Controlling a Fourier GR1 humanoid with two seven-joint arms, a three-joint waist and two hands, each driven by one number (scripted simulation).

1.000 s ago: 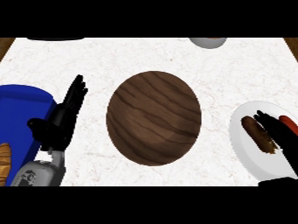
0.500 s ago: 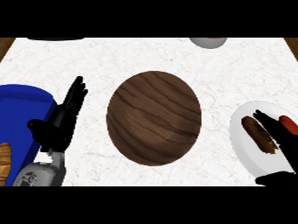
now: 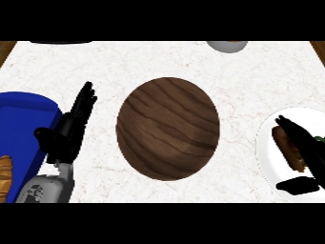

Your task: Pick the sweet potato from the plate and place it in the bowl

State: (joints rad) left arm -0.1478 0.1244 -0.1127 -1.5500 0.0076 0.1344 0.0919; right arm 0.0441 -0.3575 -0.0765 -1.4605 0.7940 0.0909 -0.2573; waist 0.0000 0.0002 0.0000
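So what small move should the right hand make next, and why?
Probably curl the fingers round the sweet potato. The right hand lies over it on the white plate, fingers straight, nothing gripped yet. The wooden bowl waits empty at the centre, so a grasp seems to come before any lift.

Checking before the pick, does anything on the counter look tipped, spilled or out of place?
Nothing stands out. The sweet potato lies on the white plate under the right hand, the wooden bowl sits upright mid-counter, and the left hand rests open beside it.
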